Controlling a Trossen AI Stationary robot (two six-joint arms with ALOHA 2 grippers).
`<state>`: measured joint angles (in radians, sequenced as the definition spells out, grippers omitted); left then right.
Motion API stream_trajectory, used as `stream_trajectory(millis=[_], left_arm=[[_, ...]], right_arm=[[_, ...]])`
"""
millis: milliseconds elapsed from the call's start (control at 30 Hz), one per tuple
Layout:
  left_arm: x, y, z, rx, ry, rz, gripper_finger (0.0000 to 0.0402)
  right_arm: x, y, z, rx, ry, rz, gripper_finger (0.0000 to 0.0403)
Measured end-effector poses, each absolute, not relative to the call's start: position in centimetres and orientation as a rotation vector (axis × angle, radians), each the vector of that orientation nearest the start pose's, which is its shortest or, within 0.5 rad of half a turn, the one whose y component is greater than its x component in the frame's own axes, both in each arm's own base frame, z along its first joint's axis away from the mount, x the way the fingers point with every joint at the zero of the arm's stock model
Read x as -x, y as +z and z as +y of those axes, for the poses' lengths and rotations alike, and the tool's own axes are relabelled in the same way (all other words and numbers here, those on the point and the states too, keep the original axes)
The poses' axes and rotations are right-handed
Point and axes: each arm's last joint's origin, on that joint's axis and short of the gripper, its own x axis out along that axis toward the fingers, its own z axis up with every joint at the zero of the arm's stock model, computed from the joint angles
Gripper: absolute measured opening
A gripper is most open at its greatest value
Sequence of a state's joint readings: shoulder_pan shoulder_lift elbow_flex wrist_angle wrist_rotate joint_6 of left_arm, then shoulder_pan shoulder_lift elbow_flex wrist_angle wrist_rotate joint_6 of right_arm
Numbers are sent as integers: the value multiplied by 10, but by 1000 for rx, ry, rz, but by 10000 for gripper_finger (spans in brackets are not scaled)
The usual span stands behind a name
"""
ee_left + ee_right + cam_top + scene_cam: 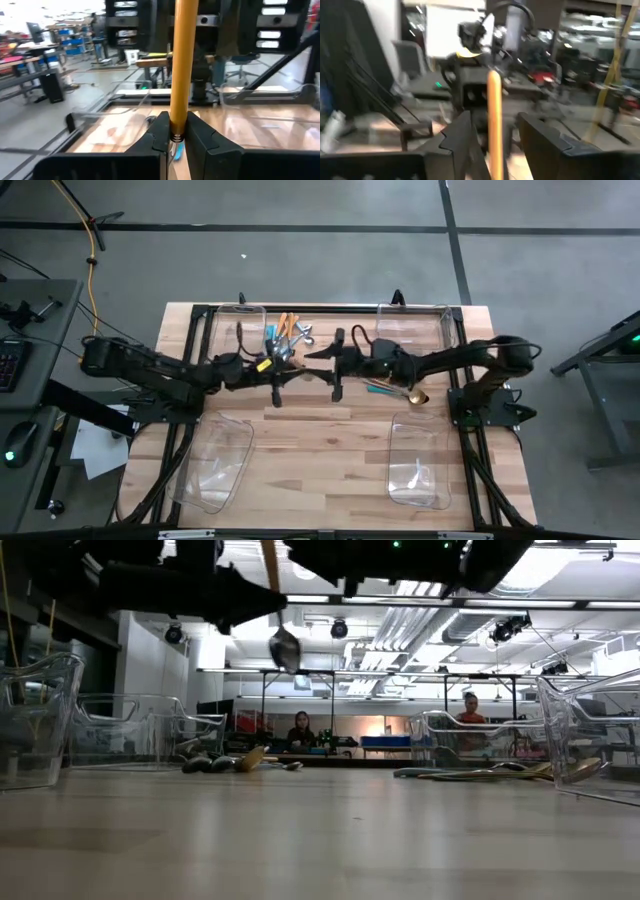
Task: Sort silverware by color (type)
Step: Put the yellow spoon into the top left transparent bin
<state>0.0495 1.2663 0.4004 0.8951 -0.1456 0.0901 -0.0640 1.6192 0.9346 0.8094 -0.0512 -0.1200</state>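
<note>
An orange-handled spoon (180, 60) stands upright in the air over the table's middle, and my left gripper (176, 131) is shut on it. Its silver bowl (285, 648) hangs below the arms in the low view. My right gripper (494, 122) faces the left one and is open; its fingers stand on either side of the orange handle (494, 100) with a gap to each. A pile of silverware (286, 336) lies at the far middle-left, and a few gold and teal pieces (395, 389) lie right of centre. My left gripper pinches the spoon between its two fingers at the lower end of the orange handle (176, 125), just above the ringed neck. The fingers come level from the table's left and lie across the spoon. The spoon is lifted clear, handle up and bowl down.
Four clear plastic bins stand on the wooden table: far left (238, 320), far right (415, 325), near left (215, 462) and near right (418, 468). Bare wood (320, 450) lies between the near bins. People sit in the room beyond the table.
</note>
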Motion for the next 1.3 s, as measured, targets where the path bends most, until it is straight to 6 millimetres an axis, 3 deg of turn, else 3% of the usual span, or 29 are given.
stream_trajectory(millis=[100,267,433,533,1033,1133,1300], left_arm=[[-220,213,20,-72,222,-40,16],[-189,215,24,-16,252,-70,16],[-172,221,23,22,248,-47,16],[-168,222,22,33,247,-39,16],[-167,224,30,47,326,-3,16],[-168,236,37,61,480,50,16],[-166,272,55,40,742,243,16]], right_arm=[[-335,272,-23,160,-73,-34,162],[-286,255,-23,179,-181,30,167],[-236,228,-22,120,-262,-28,167],[-219,223,-20,65,-259,-80,167],[-215,215,-18,49,-204,-2,167],[-215,215,-18,48,-205,3,167],[-215,213,-19,49,-223,20,167]])
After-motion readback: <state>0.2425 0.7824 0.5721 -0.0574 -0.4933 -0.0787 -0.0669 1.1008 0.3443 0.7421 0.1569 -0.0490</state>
